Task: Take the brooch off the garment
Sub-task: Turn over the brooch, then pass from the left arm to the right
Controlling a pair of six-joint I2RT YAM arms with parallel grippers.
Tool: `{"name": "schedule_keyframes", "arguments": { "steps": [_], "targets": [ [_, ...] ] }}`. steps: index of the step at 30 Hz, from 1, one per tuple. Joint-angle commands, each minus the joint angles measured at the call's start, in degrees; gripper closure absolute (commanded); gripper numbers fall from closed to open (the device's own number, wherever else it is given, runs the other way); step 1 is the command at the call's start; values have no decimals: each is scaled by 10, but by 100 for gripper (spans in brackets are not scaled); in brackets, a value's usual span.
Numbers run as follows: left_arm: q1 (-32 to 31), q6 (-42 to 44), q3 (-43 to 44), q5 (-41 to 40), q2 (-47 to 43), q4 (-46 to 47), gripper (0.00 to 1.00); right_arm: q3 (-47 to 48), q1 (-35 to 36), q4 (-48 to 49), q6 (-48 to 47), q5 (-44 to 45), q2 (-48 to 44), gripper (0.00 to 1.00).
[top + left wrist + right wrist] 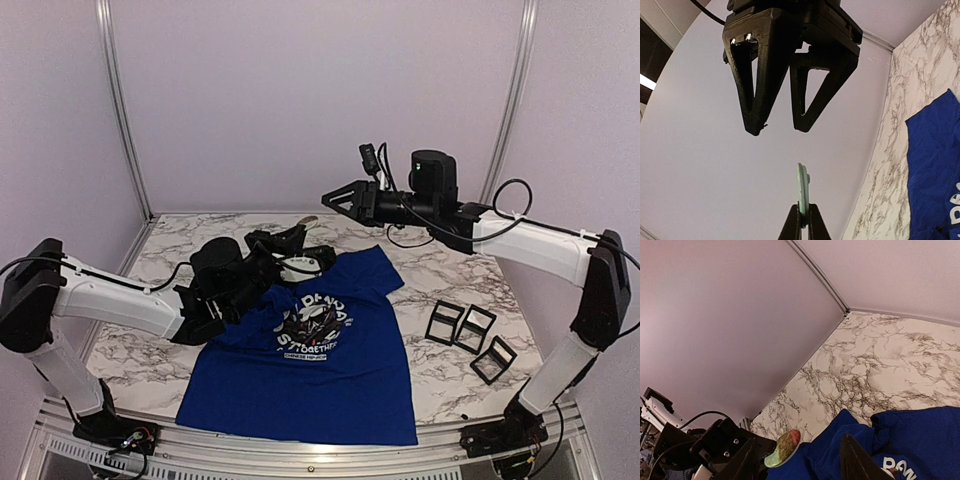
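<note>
I am stretching my left arm (110,300) high across the worktop (440,385), my left gripper (290,236) pinching the brooch (782,447) edge-on beside the far edge of the T-shirt (320,385), which is lying mid-worktop. My right arm (530,245) is hovering high, with the right gripper (777,131) half-spread and empty.

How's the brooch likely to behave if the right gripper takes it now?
Probably stiff: the brooch stands as a thin flat disc, edge-on in the left gripper. Likely light, since that pinch alone carries it. It may pivot or slip, since only its lower rim is pinched.
</note>
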Motion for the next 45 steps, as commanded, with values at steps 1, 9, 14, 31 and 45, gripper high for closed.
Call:
{"name": "schedule_keyframes", "arguments": {
  "steps": [1,9,14,31,45],
  "targets": [
    [-11,188,-14,-85,59,170,100,44,-3,-46,-3,-41,44,52],
    [-9,285,-6,-126,133,285,100,87,-3,-58,15,-90,107,59],
    [-7,275,-7,-117,140,278,100,104,-3,-68,21,-98,120,62],
    [-2,272,21,-101,181,294,100,109,-3,-71,36,-127,136,82],
    [-2,275,29,-106,196,301,100,99,-7,-39,67,-152,147,99]
  ]
}}
